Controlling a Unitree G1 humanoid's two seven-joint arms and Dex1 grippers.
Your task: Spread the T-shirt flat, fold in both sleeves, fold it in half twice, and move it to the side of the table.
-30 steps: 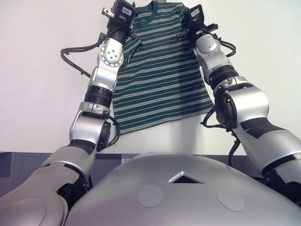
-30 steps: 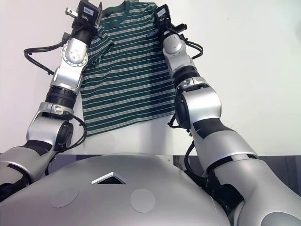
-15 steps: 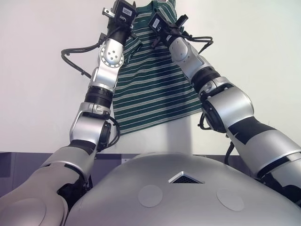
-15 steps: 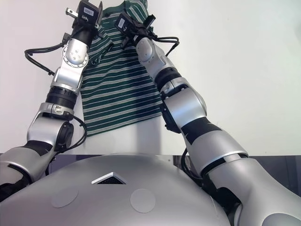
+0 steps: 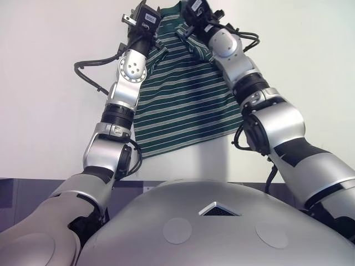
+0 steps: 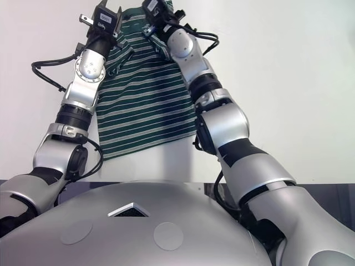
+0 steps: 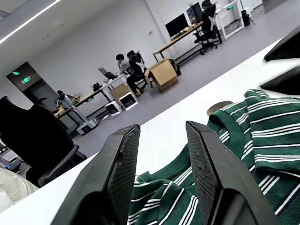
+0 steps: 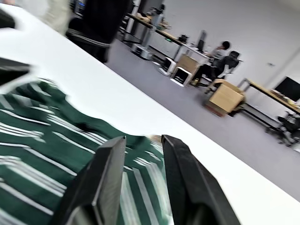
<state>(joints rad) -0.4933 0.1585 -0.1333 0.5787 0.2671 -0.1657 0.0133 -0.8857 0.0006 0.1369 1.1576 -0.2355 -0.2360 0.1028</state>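
Open office: pale walls, grey floor, desks, black chairs.

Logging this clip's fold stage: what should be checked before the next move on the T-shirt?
1. T-shirt body flat on the table: ok.
2. Left gripper open: ok, jaws apart above the cloth.
3. Right gripper open: ok, jaws apart above the cloth.
4. Both sleeves folded in: ok; the left sleeve lies folded in beside the left arm, and the right sleeve beside the right arm.
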